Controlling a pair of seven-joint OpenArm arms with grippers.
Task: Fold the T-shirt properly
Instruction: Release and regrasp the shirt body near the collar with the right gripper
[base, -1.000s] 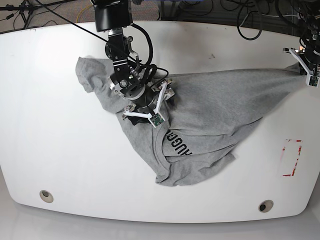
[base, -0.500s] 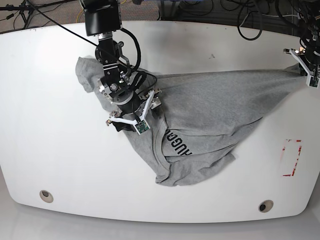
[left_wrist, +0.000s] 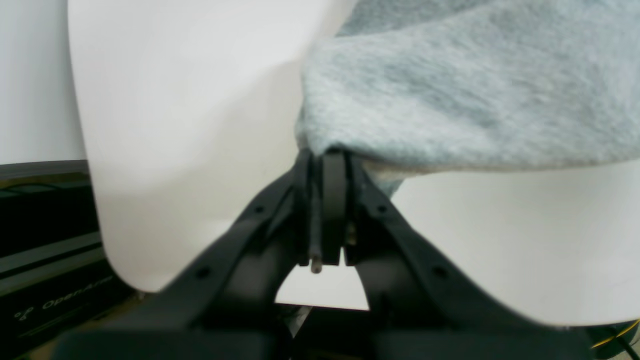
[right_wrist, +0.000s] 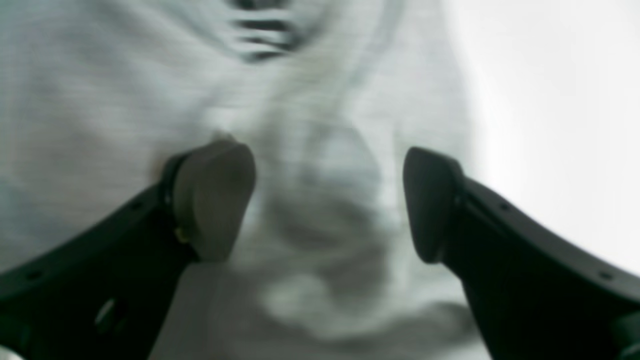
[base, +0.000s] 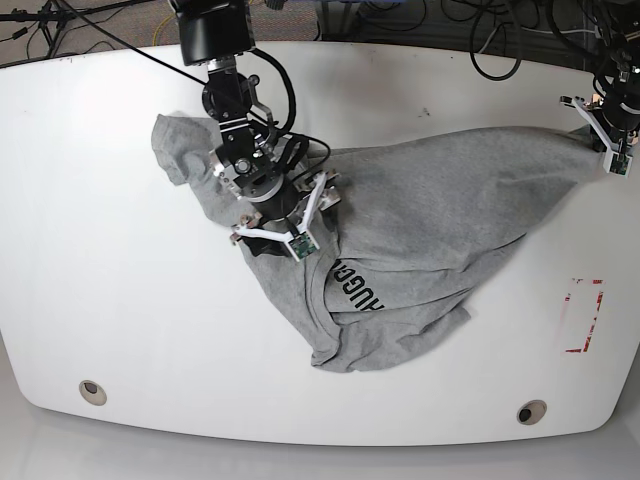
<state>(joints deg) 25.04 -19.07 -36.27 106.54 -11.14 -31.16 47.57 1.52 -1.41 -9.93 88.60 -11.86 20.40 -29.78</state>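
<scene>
Grey T-shirt lies bunched; left gripper clamps its corner at upper right and could slip, while right gripper hovers, jaws apart.

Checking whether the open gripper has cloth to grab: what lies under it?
Under the open right gripper lies rumpled grey T-shirt fabric, with bare white table to one side. What the cloth covers cannot be seen.

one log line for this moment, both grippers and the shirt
left gripper: shut on T-shirt corner at table edge | right gripper: open over the bunched cloth | fold: not done
</scene>
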